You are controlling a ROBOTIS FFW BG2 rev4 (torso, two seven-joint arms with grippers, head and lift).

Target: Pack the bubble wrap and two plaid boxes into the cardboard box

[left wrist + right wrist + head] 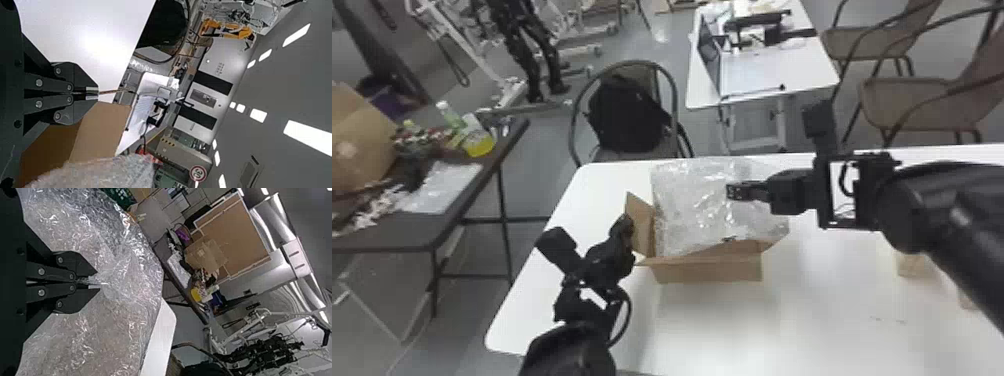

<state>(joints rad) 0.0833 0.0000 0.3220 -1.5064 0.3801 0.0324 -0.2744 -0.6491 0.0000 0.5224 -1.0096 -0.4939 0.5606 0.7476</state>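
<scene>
The cardboard box (709, 270) stands open on the white table, its near flap folded outward. Bubble wrap (702, 205) covers most of the opening and bulges above it. My left gripper (628, 225) is at the box's left side; in the left wrist view the same gripper (94, 93) is shut on the edge of a box flap (105, 121). Over the wrap's right part is my right gripper (732, 191); seen from its wrist, the gripper (94, 282) pinches gathered bubble wrap (121, 274). Partly behind the right arm lies a light brown box (912, 264), its pattern unclear.
Another brown piece (967, 300) shows beside the right forearm. A chair with a black bag (627, 115) stands beyond the table's far edge (612, 167). At the left is a dark table (422, 230) carrying a large carton and clutter.
</scene>
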